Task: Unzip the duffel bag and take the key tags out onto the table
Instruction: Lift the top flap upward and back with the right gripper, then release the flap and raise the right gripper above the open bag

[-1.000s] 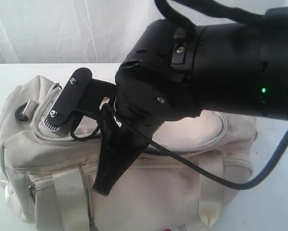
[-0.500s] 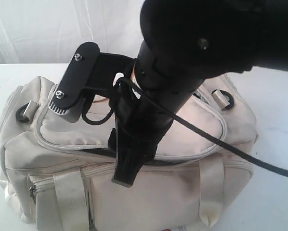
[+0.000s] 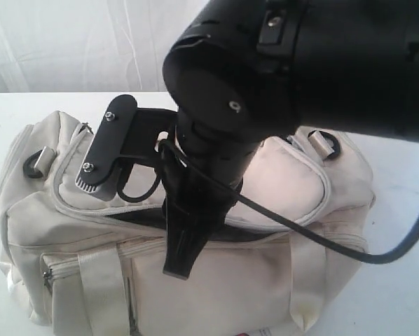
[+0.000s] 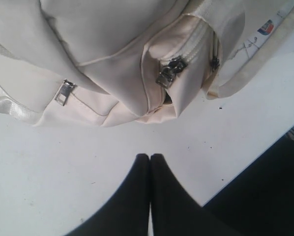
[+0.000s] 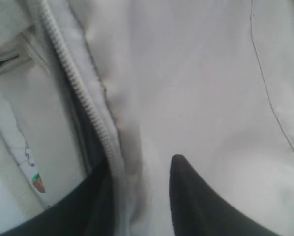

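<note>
Right gripper (image 5: 139, 167) straddles duffel bag (image 5: 211, 73) flap edge (zip parted)

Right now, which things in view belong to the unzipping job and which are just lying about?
Job: duffel bag, its part-open top zipper, right tool astride it, table.
Idle: paper hang tag, pocket zipper pulls, left tool shut over the table.

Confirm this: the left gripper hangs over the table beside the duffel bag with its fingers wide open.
Not quite. The left wrist view shows the fingers of the left gripper pressed shut, not wide open. It does hang over the table beside the duffel bag.
</note>
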Motion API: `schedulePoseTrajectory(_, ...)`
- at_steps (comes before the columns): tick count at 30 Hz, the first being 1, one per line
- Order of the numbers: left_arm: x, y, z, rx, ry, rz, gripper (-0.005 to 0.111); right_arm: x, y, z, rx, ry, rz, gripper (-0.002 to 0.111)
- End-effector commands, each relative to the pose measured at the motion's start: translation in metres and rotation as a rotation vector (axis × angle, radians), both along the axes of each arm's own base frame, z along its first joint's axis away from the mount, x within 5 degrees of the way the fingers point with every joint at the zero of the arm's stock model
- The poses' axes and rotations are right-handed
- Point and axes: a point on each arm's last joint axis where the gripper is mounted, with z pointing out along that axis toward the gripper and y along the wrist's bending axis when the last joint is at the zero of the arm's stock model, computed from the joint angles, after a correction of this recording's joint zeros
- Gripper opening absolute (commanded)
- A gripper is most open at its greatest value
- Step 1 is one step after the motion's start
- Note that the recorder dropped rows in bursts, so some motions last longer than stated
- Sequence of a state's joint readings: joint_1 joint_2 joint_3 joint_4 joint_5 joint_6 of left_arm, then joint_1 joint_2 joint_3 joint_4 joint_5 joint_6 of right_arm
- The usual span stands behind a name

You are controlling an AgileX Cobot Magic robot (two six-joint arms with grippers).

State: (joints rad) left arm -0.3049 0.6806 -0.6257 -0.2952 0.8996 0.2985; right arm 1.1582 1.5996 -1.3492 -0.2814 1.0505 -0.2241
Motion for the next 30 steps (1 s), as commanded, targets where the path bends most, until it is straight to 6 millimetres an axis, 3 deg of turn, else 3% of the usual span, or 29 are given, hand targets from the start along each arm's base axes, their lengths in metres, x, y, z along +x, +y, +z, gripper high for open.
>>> schedulePoseTrajectory(1,-0.003,-0.001,-0.001,-0.02,0.013,0.003,0.0,0.012,0.003,0.008,0.059,-0.137,-0.023,0.008)
schedulePoseTrajectory(2,-0.003,-0.001,-0.001,-0.022,0.014,0.003,0.0,0.02,0.003,0.012,0.088,-0.203,-0.052,0.0)
schedulePoseTrajectory(7,-0.003,-0.001,-0.001,-0.024,0.015,0.003,0.0,0.057,0.001,0.031,0.262,-0.419,-0.098,0.0)
schedulePoseTrajectory(11,-0.003,-0.001,-0.001,-0.025,0.013,0.004,0.0,0.098,0.0,0.04,0.379,-0.492,-0.126,0.0)
schedulePoseTrajectory(17,-0.003,-0.001,-0.001,-0.025,0.012,0.005,0.0,0.162,0.004,0.035,0.442,-0.55,-0.172,0.0)
schedulePoseTrajectory(20,-0.002,-0.001,-0.001,-0.027,0.005,0.008,0.0,0.205,0.012,0.031,0.438,-0.623,-0.19,0.0)
schedulePoseTrajectory(24,-0.002,-0.002,-0.007,-0.038,0.021,0.014,0.0,0.237,0.022,0.029,0.451,-0.675,-0.212,0.002)
schedulePoseTrajectory(25,-0.003,-0.002,-0.009,-0.037,0.027,0.014,0.0,0.239,0.023,0.027,0.441,-0.668,-0.232,0.008)
schedulePoseTrajectory(26,-0.003,-0.002,-0.011,-0.037,0.036,0.014,0.0,0.244,0.023,0.023,0.413,-0.659,-0.265,0.023)
schedulePoseTrajectory(27,-0.003,-0.002,-0.011,-0.038,0.034,0.015,0.0,0.246,0.022,0.018,0.382,-0.648,-0.29,0.048)
schedulePoseTrajectory(29,-0.003,-0.002,-0.011,-0.043,0.034,0.016,0.0,0.247,0.021,0.016,0.36,-0.647,-0.303,0.074)
schedulePoseTrajectory(30,-0.003,-0.002,-0.011,-0.043,0.034,0.016,0.0,0.248,0.02,0.017,0.351,-0.652,-0.306,0.075)
